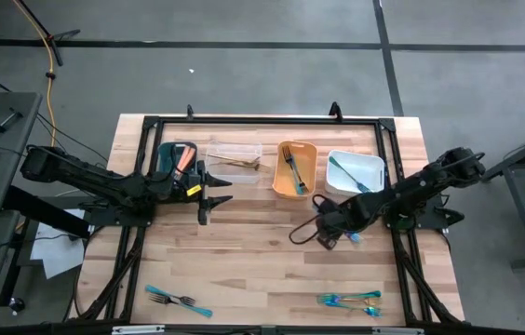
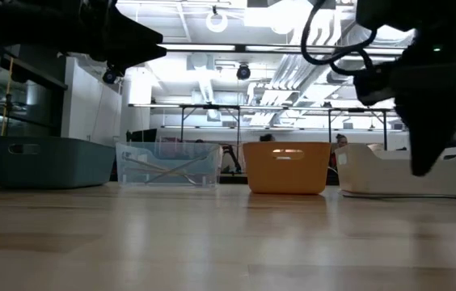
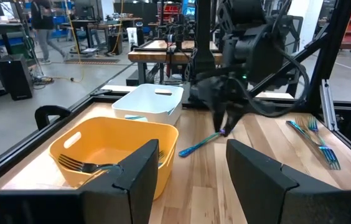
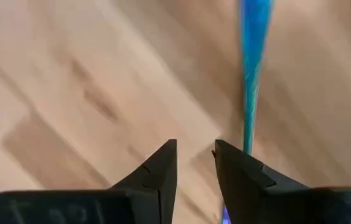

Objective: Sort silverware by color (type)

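My right gripper point(image 1: 329, 234) hangs pointing down over the table's right middle, in front of the white bin point(image 1: 370, 164), part open over a teal utensil point(image 3: 200, 143). My left gripper point(image 3: 188, 180) is open and level before the clear bin point(image 1: 235, 149), touching nothing. Loose teal-handled forks lie flat at the near left point(image 1: 179, 301) and near right point(image 1: 351, 300). A dark fork point(image 3: 82, 165) lies in the orange bin point(image 1: 307, 182), and a teal utensil point(image 1: 346, 173) in the white bin. My right gripper is over the teal utensil's purple-tinted end point(image 3: 223, 132), not yet holding it, coming from above with fingers pointing down. The teal handle point(image 4: 250, 74) runs out from behind one finger, which hides part of the utensil. The handle lies flat on the table.
Four bins stand in a row along the far side: a dark teal one point(image 1: 166, 158) holding orange pieces, the clear one with gold pieces point(image 1: 240, 164), the orange one, the white one. A black cable loop point(image 1: 302, 228) hangs beside my right gripper. Bare wood fills the table's middle.
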Tool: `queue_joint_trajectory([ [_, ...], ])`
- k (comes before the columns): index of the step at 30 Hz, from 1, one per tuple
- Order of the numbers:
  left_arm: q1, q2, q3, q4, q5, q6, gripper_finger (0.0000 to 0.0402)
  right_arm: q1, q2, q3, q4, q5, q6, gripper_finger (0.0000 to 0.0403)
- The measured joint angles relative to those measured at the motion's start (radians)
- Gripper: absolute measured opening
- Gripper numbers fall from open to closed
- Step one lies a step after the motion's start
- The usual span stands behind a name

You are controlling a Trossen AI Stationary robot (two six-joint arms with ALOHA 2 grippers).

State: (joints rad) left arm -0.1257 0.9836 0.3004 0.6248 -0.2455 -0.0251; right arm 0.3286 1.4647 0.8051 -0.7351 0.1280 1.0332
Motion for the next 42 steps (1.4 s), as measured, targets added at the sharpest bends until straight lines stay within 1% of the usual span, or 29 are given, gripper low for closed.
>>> queue_joint_trajectory([
  [3, 0.000, 0.000, 0.000, 0.000, 0.000, 0.000, 0.0181, -0.004, 0.000, 0.000, -0.041, -0.051, -0.064, 0.0103],
  [8, 0.000, 0.000, 0.000, 0.001, 0.000, 0.000, 0.0181, -0.034, 0.000, -0.001, -0.131, -0.099, -0.070, 0.0103],
  [13, 0.000, 0.000, 0.000, 0.001, 0.000, 0.000, 0.0181, -0.088, 0.000, -0.002, -0.135, -0.153, -0.105, 0.0099],
  [19, 0.000, 0.000, 0.000, 0.001, 0.000, -0.016, 0.0181, -0.160, 0.000, -0.002, -0.134, -0.173, -0.178, 0.0085],
  [24, 0.000, 0.000, 0.000, -0.001, 0.000, -0.018, 0.0181, -0.195, 0.000, -0.002, -0.134, -0.190, -0.207, 0.0079],
  [33, -0.001, 0.000, 0.000, -0.007, 0.000, -0.027, 0.0181, -0.196, 0.000, -0.002, -0.122, -0.187, -0.224, 0.0079],
  [42, -0.001, 0.000, 0.000, -0.007, 0.000, -0.026, 0.0181, -0.133, 0.000, -0.002, -0.077, -0.172, -0.223, 0.0079],
])
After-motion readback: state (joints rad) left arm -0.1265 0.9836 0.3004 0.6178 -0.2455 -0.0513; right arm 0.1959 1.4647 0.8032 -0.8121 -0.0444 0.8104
